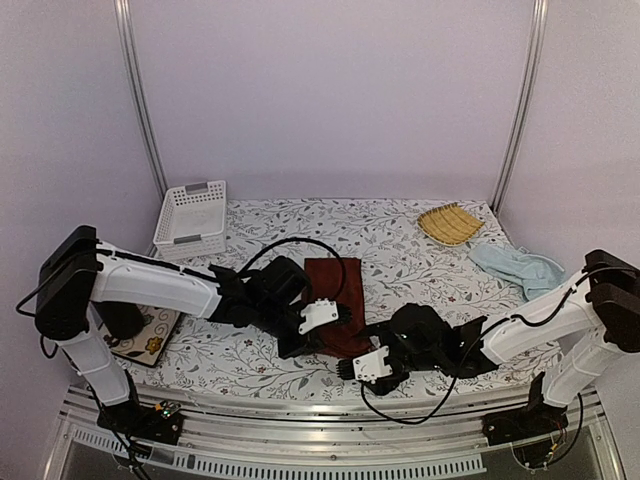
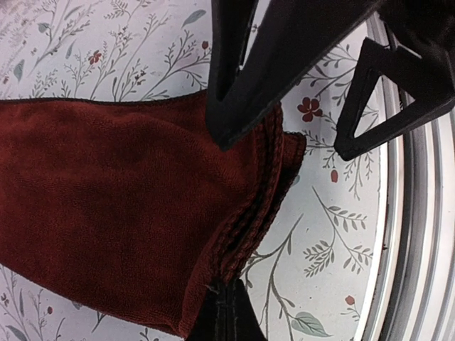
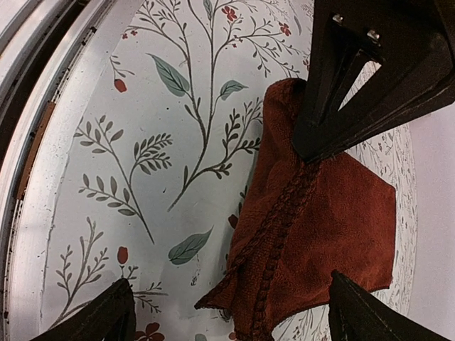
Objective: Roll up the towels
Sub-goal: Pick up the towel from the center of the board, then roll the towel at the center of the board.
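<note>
The rust-red towel (image 1: pixel 335 280) lies on the counter (image 1: pixel 400 250).
The left end effector (image 2: pixel 238 217) pinches its 6 o'clock hem; the right end effector (image 3: pixel 266 234) gapes wide at its 5 o'clock.

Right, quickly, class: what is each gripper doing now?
Left gripper: shut on the red towel.
Right gripper: open, holding nothing.

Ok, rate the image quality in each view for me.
Top external view: soft even light, weak shadows, frame posts tilted by wide-angle perspective. Left wrist view: red towel pile sharp, left end effector a near-black silhouette. Right wrist view: table rail bent by fisheye, focus crisp.
</note>
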Tool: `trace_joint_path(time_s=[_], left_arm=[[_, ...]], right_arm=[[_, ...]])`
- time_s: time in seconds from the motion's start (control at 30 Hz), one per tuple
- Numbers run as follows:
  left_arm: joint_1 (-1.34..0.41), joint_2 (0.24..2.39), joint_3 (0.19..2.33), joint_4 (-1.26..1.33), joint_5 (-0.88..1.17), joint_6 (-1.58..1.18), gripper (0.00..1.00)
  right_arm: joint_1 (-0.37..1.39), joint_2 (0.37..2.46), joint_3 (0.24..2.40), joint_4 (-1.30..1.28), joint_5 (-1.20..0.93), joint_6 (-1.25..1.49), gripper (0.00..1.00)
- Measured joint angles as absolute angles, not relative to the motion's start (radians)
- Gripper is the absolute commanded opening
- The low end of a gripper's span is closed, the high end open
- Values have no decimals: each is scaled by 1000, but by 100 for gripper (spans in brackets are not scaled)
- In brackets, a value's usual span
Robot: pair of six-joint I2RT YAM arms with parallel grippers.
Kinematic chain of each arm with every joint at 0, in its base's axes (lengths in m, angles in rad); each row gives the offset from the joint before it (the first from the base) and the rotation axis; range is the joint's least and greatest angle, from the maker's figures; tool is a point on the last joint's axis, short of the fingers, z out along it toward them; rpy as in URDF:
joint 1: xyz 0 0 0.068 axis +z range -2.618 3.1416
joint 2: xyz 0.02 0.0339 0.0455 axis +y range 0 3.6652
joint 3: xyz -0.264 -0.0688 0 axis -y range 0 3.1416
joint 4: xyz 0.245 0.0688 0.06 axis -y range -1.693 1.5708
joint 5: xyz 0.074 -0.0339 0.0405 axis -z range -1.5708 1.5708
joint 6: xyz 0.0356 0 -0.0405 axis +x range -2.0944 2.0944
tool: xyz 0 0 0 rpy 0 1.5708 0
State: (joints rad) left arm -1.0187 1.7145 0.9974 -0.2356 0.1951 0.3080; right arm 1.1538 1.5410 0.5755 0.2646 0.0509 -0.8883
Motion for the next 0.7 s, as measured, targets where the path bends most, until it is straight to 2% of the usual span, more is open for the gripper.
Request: trace_joint_path(time_s=[0.1,0.37,0.43,0.53,0.7], left_arm=[[-1011,1723,1006,-251,211,317,0],[-991,1742,1010,-273,241,327,0],[-989,1742,1010,-275,248,327,0],[-985,1741,1008,-275,255,329,0],[-983,1742,995,-275,261,330,0]], right_arm=[[1154,1558,590,273,51,-865,80],[1154,1606,631,275,43,-816,65],[1154,1626,635,276,44,-803,56],[1154,1653,638,272,43,-784,35],[1148,1659,661,261,42,-759,22]])
